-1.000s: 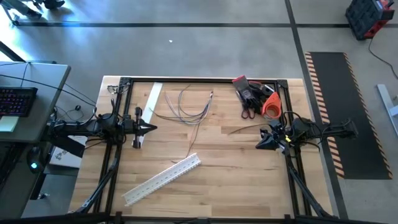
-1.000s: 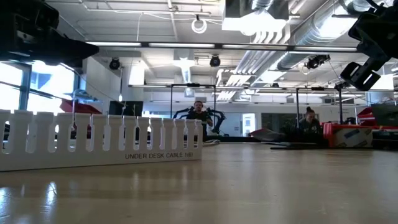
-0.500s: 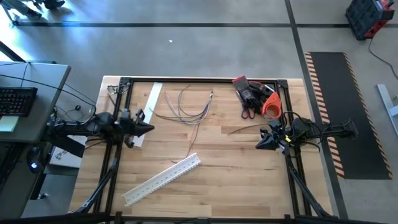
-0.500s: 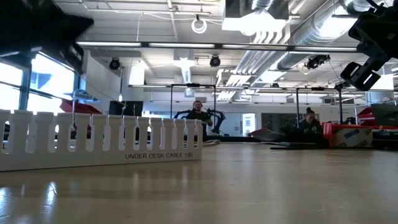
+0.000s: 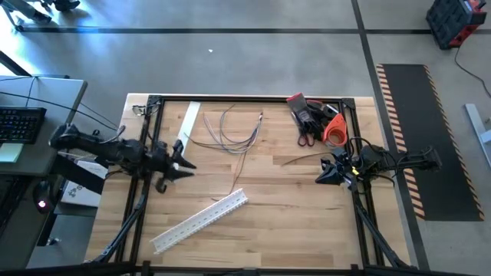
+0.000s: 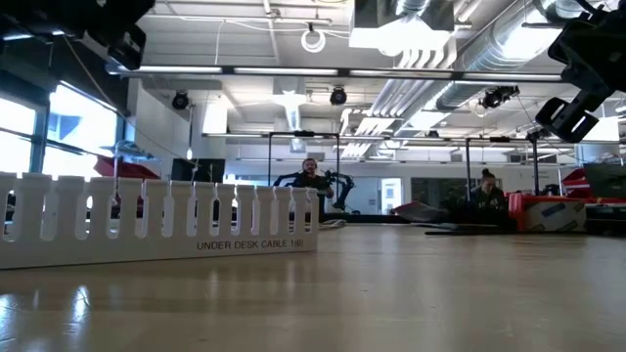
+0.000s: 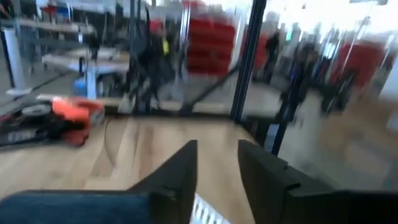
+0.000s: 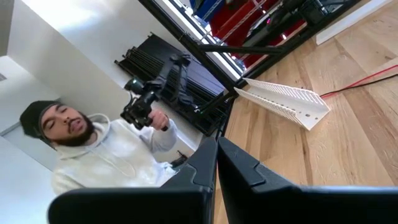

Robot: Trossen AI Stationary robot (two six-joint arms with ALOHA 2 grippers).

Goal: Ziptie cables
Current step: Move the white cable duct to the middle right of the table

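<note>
Left end effector [image 5: 189, 164] over tabletop [image 5: 291, 207] left edge, fingers slightly spread, empty. Right end effector [image 5: 320, 175] at right edge, pressed together. Cables [image 5: 234, 132] loose near back.

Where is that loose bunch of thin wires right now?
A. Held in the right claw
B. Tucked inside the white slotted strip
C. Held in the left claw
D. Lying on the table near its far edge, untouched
D. The cables lie bare on the wood between the flat white strip and the tool heap, with the left gripper and the right gripper both well away from them.
</note>
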